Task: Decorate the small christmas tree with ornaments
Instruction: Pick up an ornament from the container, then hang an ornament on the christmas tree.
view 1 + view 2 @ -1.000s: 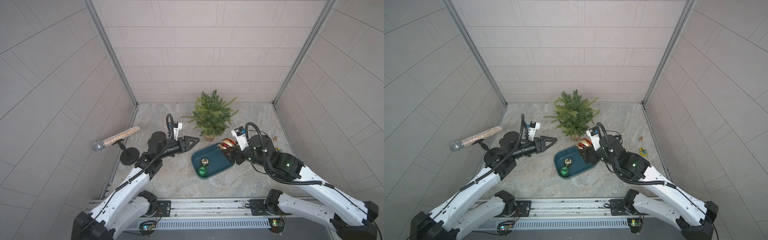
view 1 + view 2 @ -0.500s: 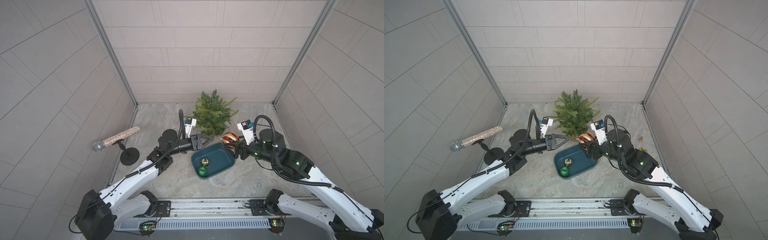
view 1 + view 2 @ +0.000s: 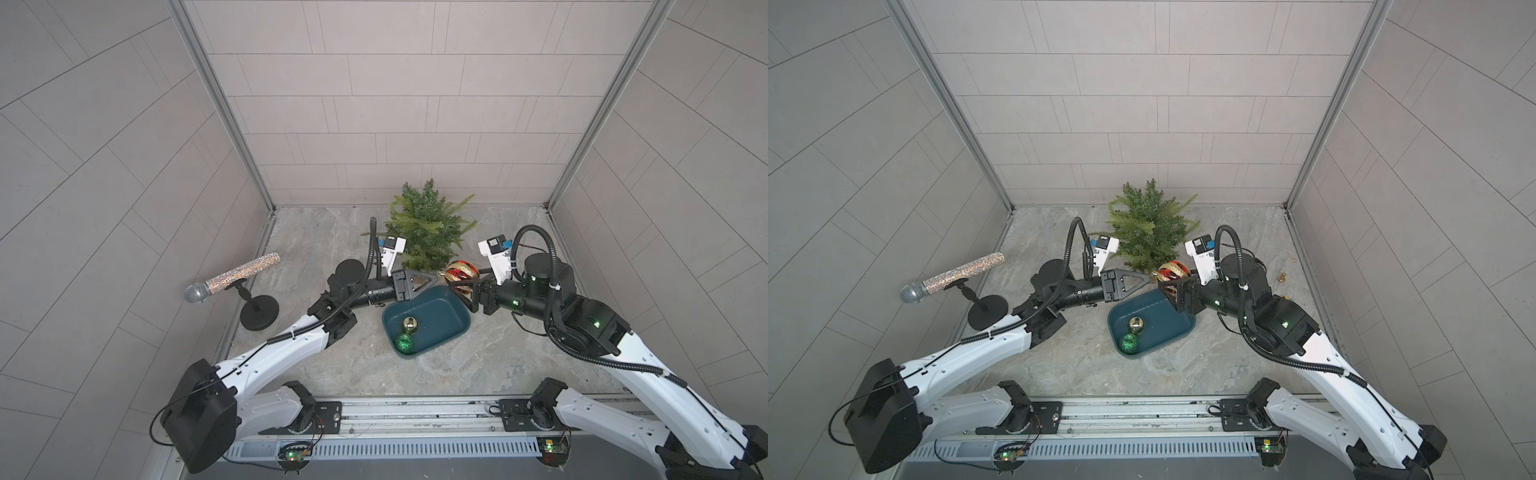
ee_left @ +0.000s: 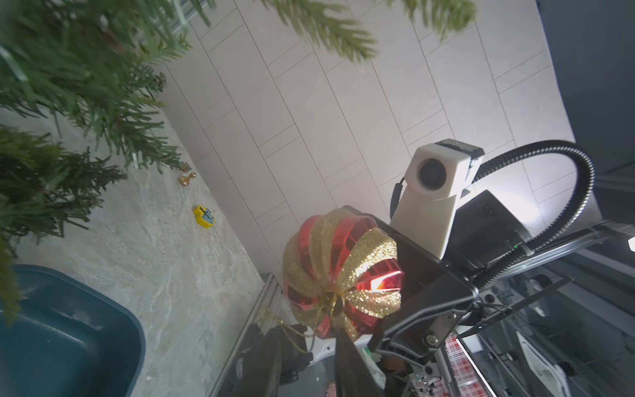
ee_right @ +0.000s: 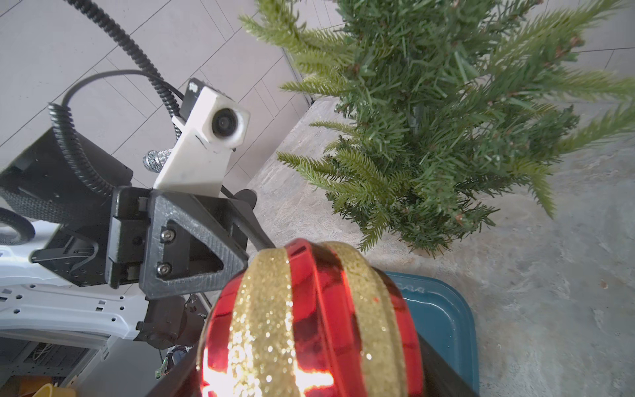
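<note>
At the back of the marbled grey surface (image 3: pixel 332 353), the small green artificial fir tree (image 3: pixel 428 232) stands upright and bare: no bauble hangs on any branch in either top view. Just in front of its base, above the far rim of the dark teal plastic tray (image 3: pixel 446 305), the right arm's jaws clamp the large red ball with gold glitter stripes (image 3: pixel 461 272) by its sides. The left arm's jaws reach in from the opposite side, their tips at the ball's gold cap (image 4: pixel 335 304), where a thin gold hanging loop trails. They look drawn narrow, but I cannot tell whether they are pinching the loop or only beside it. The small shiny gold ball (image 3: pixel 410 324) and the small green glitter ball (image 3: pixel 404 343) lie touching in the tray. By my reading the task is barely begun: the first ornament is lifted and being readied for hanging, and all three have yet to go on the tree.
</note>
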Motion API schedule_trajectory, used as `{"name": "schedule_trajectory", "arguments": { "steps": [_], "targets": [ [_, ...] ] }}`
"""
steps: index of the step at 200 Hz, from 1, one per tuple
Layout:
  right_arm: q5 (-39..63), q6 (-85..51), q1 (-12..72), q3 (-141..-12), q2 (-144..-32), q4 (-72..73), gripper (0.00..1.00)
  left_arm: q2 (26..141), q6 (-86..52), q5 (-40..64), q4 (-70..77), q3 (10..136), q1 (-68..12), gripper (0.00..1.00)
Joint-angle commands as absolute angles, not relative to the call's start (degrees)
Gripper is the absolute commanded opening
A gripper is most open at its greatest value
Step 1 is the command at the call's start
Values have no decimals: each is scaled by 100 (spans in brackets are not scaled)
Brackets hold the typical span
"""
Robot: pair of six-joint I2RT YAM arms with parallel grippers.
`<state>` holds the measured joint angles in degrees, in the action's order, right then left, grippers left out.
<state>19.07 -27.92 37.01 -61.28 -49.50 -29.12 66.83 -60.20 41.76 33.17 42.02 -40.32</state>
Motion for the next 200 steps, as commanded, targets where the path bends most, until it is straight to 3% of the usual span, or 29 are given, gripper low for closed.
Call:
{"name": "schedule_trajectory", "arguments": {
  "steps": [1,71,200],
  "targets": [
    [2089,-2942,3622,-6096,-4887,-2651,74,6692,-5968,4228,3604,4402,-4069,26],
    [2320,-3056,3557,-6039,-4923,-2505,74,6726,-5904,4153,3584,4453,-4081,0],
    [2311,-2962,3348,-6194,-4944,-2448,74,6088,-4217,3553,759,5315,-4079,0]
  ]
}}
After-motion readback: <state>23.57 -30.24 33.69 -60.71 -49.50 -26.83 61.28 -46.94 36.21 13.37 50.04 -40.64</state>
